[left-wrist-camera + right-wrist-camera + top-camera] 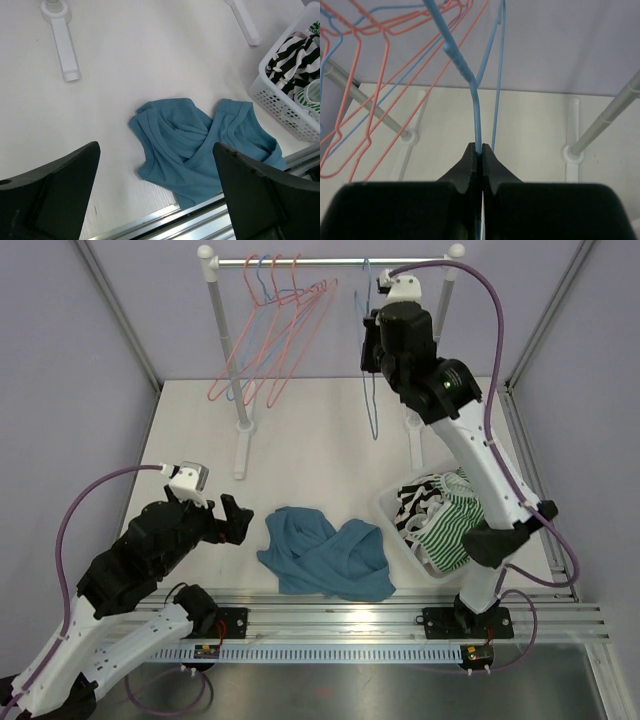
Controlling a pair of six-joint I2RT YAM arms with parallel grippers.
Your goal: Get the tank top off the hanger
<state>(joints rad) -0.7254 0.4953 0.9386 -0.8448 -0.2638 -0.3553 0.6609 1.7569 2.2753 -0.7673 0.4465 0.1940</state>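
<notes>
The teal tank top (325,552) lies crumpled on the table near the front edge, off any hanger; it also shows in the left wrist view (200,145). My left gripper (228,520) is open and empty, just left of the top, its dark fingers (55,195) wide apart. My right gripper (372,345) is raised at the rail and shut on a bare blue wire hanger (370,390). In the right wrist view the hanger's wire (477,125) is pinched between the closed fingertips (480,151).
A white rack with a grey rail (330,260) stands at the back, holding several red and blue hangers (280,330). Its white feet (241,445) rest on the table. A white basket (395,515) of striped clothes sits at the right front.
</notes>
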